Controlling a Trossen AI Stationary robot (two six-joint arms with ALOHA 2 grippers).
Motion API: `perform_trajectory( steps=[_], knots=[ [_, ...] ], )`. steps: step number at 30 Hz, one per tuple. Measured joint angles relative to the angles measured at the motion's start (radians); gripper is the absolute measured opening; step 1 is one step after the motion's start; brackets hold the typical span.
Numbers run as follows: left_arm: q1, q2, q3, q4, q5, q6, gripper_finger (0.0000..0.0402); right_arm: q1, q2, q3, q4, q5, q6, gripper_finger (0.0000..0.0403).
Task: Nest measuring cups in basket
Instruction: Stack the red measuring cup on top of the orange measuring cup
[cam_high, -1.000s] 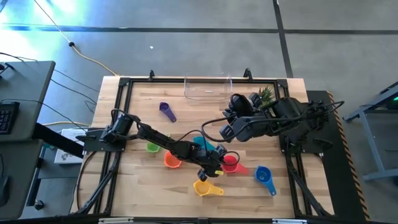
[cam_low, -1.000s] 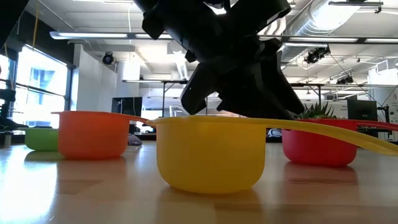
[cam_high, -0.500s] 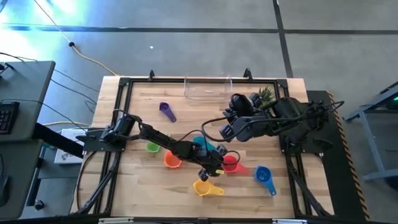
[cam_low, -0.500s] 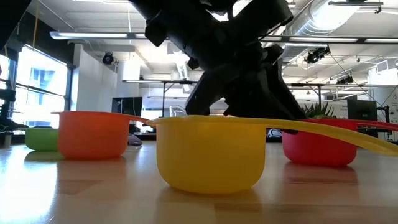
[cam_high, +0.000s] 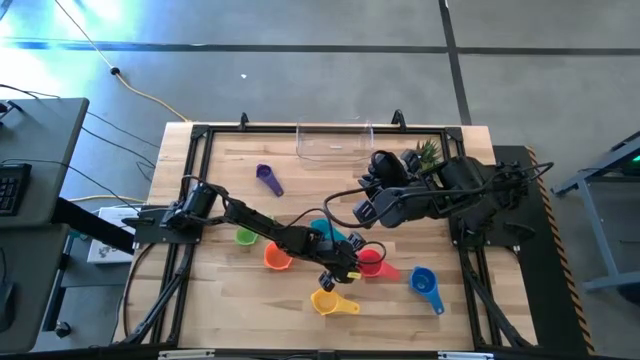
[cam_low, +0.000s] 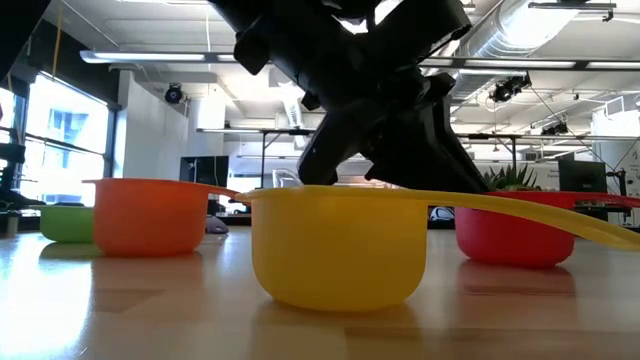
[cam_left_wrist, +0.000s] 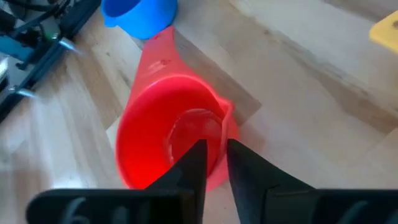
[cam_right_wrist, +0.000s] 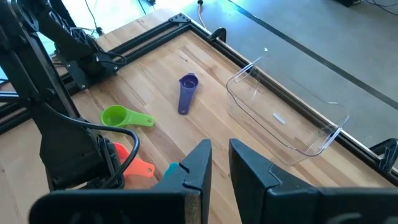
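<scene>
L jaws (cam_left_wrist: 212, 163) nearly shut, pinching red cup (cam_left_wrist: 168, 134) rim.

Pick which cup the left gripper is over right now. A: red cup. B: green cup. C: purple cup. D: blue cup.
A: in the left wrist view the left gripper has its nearly closed fingers at the right-hand rim of the red cup; the blue cup lies beyond the red handle.

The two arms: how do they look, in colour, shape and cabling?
Both arms are black, made of chunky jointed segments, with loose black cables looping beside them. The left gripper and the right gripper each end in two flat, dark, tapering fingers set close together. No markings or labels can be read on them.
</scene>
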Motion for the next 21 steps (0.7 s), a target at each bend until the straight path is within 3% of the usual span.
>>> perform_trajectory(
  steps=[6,14,21],
  knots=[
    [-0.003,0.019,0.002,-0.024,0.012,-0.033,0.0008,0.000,0.000,0.000,0.000,0.000,0.000,0.0048],
    [-0.021,0.019,0.001,-0.003,-0.068,-0.061,0.0006,0.000,0.000,0.000,-0.001,0.000,0.000,0.0048],
    [-0.034,0.009,0.000,-0.022,-0.147,-0.212,0.0003,0.000,0.000,0.000,-0.001,0.000,-0.007,0.0048]
  ],
)
